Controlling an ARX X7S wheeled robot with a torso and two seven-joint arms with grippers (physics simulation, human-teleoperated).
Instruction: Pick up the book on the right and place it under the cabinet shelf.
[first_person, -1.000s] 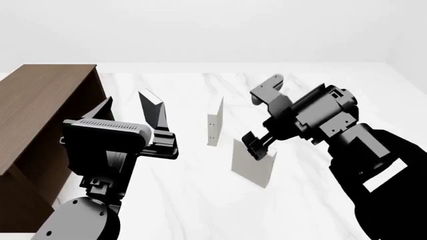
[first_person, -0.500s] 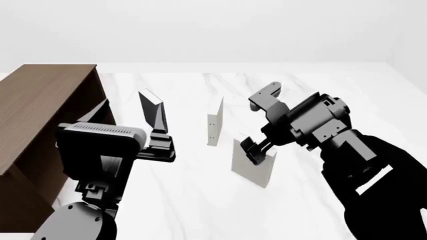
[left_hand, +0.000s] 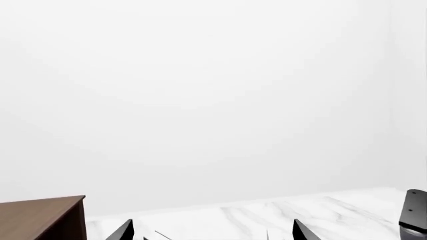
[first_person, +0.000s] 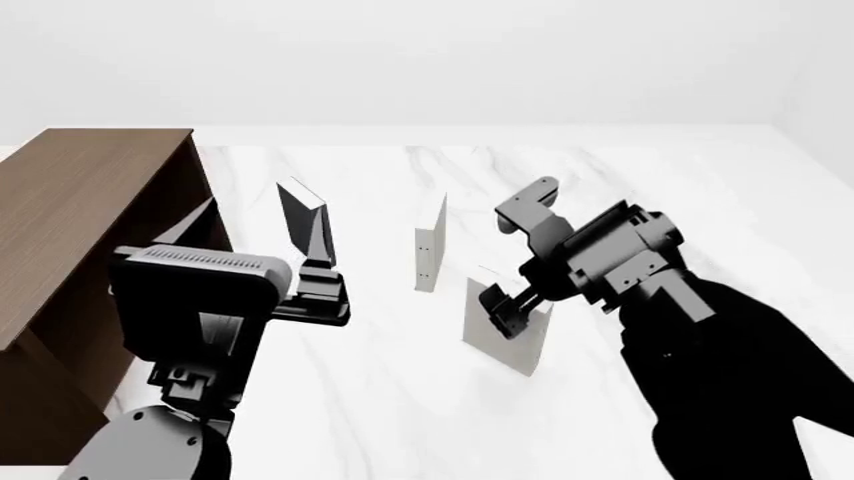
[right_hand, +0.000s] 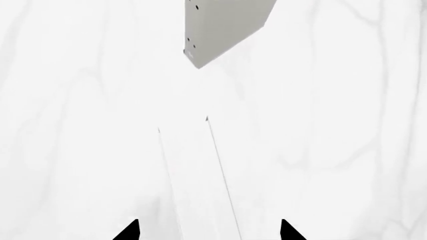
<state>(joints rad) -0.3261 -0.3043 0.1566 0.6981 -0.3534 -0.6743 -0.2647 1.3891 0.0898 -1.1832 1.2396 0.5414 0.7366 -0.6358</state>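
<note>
The off-white book (first_person: 507, 338) stands upright on the white marble table (first_person: 400, 400), rightmost of three books. My right gripper (first_person: 505, 306) is at its top edge, open. In the right wrist view the book's top edge (right_hand: 197, 175) runs between the two black fingertips (right_hand: 131, 232), with a gap on each side. The dark brown cabinet (first_person: 80, 210) stands at the far left; its shelf is hidden. My left gripper (first_person: 324, 292) is open and empty, held above the table near the cabinet; its tips (left_hand: 124, 231) frame the top edges of the other two books.
A black book (first_person: 306, 222) stands just behind my left gripper. A thin white book with small dark dots (first_person: 429, 243) stands between it and the off-white book, and shows in the right wrist view (right_hand: 223, 25). The cabinet's top corner (left_hand: 40, 220) shows in the left wrist view.
My right gripper has moved down and a little left, lowering over the off-white book's top edge. The left arm shifted slightly left, then held still. The books have not moved.
</note>
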